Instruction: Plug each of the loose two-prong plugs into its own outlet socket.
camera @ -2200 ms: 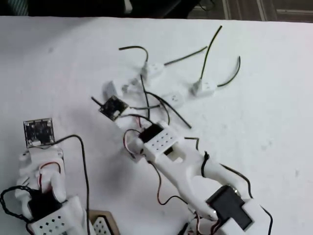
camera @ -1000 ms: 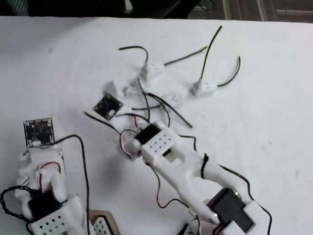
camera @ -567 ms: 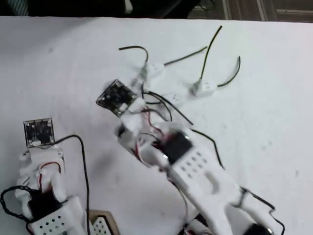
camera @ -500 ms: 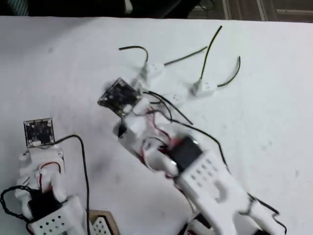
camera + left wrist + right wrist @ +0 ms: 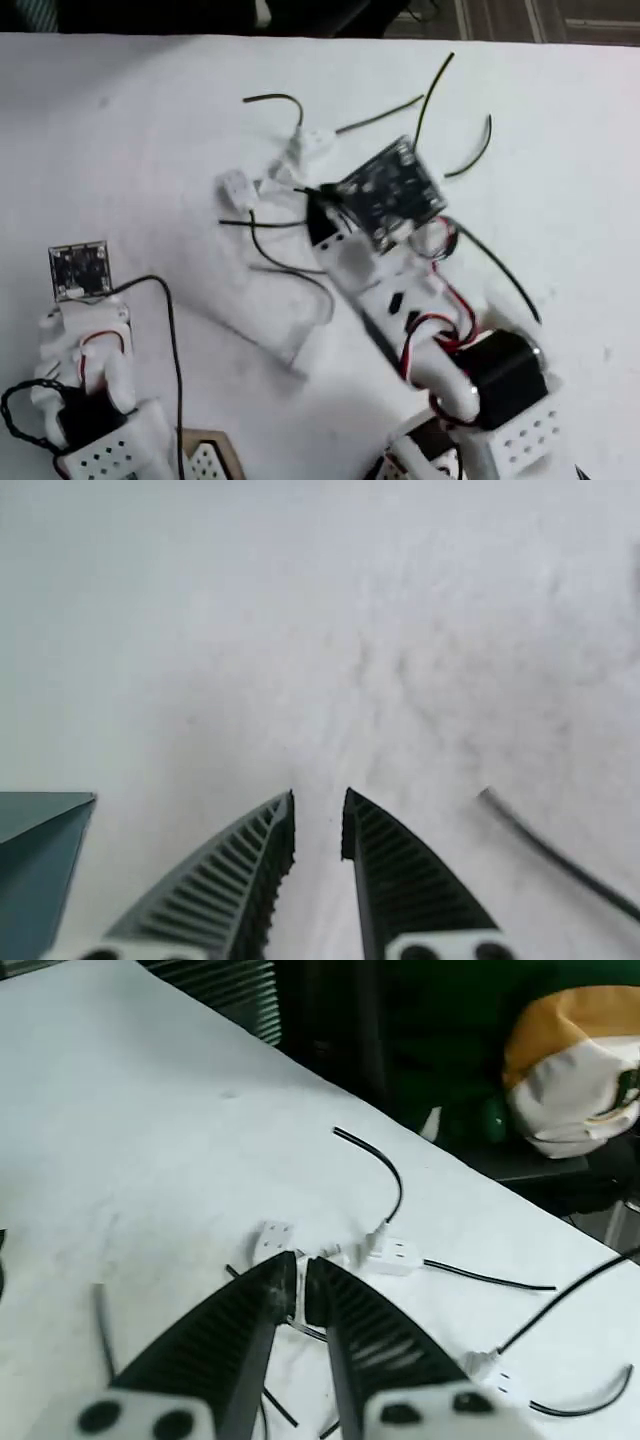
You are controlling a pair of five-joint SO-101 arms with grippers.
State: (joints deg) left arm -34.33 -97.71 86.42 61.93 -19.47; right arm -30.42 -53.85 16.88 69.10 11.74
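Hovering over the tabletop [image 5: 120, 120], the right arm [image 5: 420, 300] has jaws nearly pressed together, seemingly empty. Descending so, they may shove the loose plug [image 5: 237, 187], lying left of the outlet socket [image 5: 312, 143], or snag a cord [image 5: 285, 268]. Left jaws: slightly spread.

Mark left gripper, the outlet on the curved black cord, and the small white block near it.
left gripper [image 5: 318, 802]: left wrist view, midway between its fingertips.
outlet [image 5: 396, 1252]: right wrist view, white body's top face.
small white block [image 5: 272, 1239]: right wrist view, middle of its top.
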